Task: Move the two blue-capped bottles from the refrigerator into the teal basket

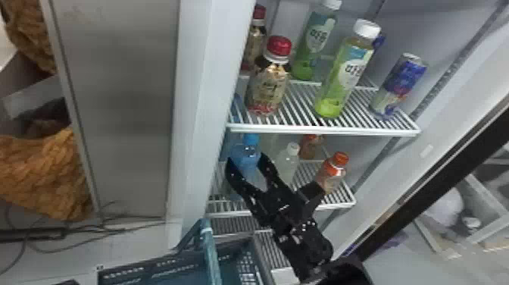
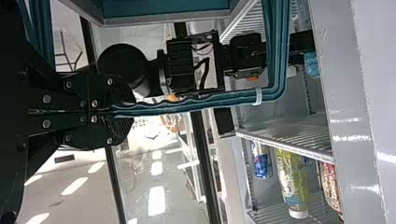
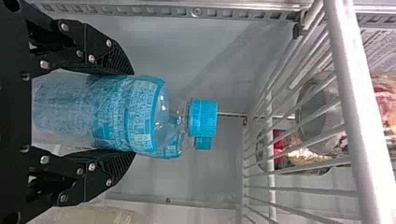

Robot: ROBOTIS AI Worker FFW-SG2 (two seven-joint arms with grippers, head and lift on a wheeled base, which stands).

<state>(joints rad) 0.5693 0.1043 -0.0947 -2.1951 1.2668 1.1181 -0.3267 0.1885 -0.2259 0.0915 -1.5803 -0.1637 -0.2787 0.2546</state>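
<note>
Hugging a clear blue-capped bottle (image 3: 126,112), right arm's ridged fingers (image 1: 236,177)

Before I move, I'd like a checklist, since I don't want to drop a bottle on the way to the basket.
1. Right gripper around the front blue-capped bottle: ok
2. Grip firm enough to lift: cannot tell
3. Bottle's cap below the upper shelf, not touching it: ok
4. Left gripper closed on the basket's handle: ok
5. Teal basket low in front of the refrigerator: ok
6. Second blue cap outside the grip: cannot tell
</note>
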